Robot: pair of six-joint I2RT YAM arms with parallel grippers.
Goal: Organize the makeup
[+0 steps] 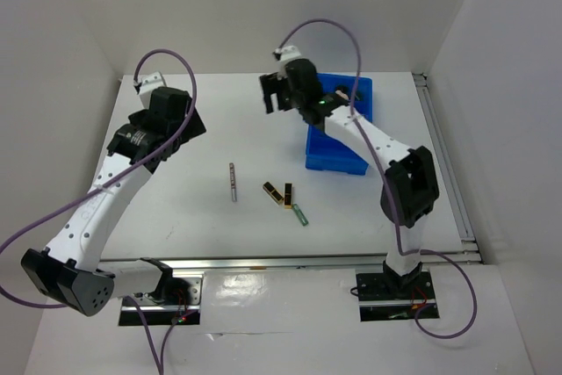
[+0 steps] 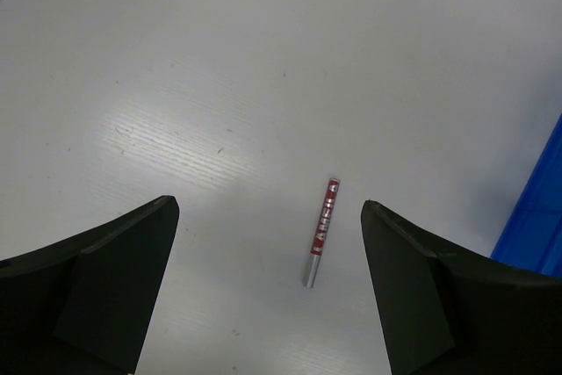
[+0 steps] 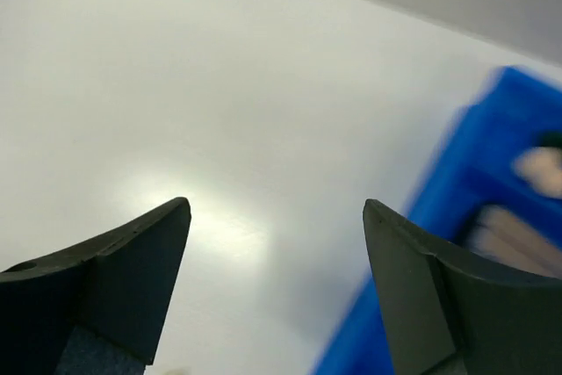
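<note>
Left fingers (image 2: pixel 114 287) wide above red pencil (image 2: pixel 321 231)

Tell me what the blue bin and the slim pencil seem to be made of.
The blue bin looks like moulded plastic: even colour with a dull sheen on its walls. The slim pencil has a glossy red printed barrel, perhaps lacquered plastic, and a silver end that glints like metal, though it may be only paint.

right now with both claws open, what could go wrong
The pencil lies flat and thin ahead of the open left claw; it may roll or slip out. The two lipsticks and green tube lie close together, so grabbing one could knock the others. The right claw, beside the blue bin, could clip its wall.
</note>
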